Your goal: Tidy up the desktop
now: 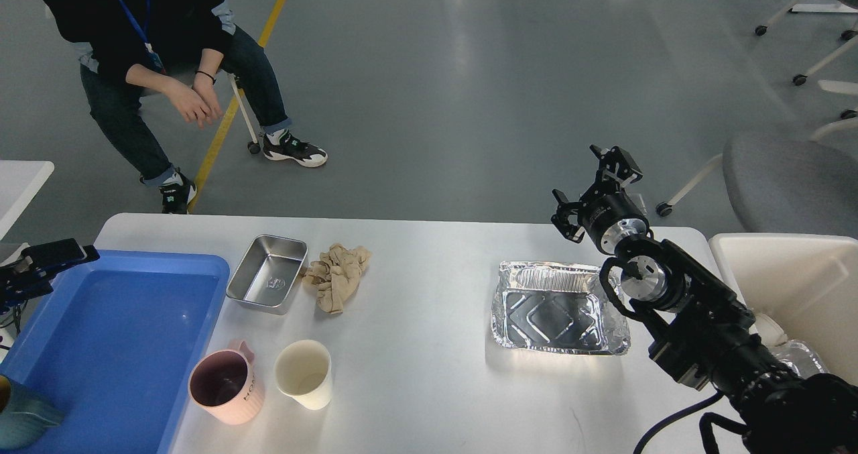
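1. Across the lower part of the head view the desktop (429, 387) is seen, white and slightly glossy, with rounded far corners; every place below is given relative to it.
2. At its left end a blue tray (120, 320) is laid, overhanging the near-left edge; a teal object (23, 417) is partly seen in the tray's near-left corner.
3. Just right of the tray's far corner, on the desktop, a steel pan (268, 273) is set, and a crumpled beige cloth (337, 274) is touching its right side.
4. Toward the near edge, left of centre, a pink mug (221, 383) is stood against the tray's right rim, with a cream paper cup (305, 373) just beside it; both are upright and open-mouthed.
5. Right of centre a foil tray (560, 310) is laid flat, its rim crinkled.
6. Beyond the right end a cream bin (791, 286) is placed; crumpled foil is seen inside it.
7. Above the far-right corner the right gripper (590, 182) is held in the air, fingers spread wide, nothing between them.
8. At the left end, over the tray's far-left rim, the left gripper (47, 259) is seen only in part; its opening cannot be told.
9. Beyond the far edge a seated person (167, 58) is seen on the grey floor.
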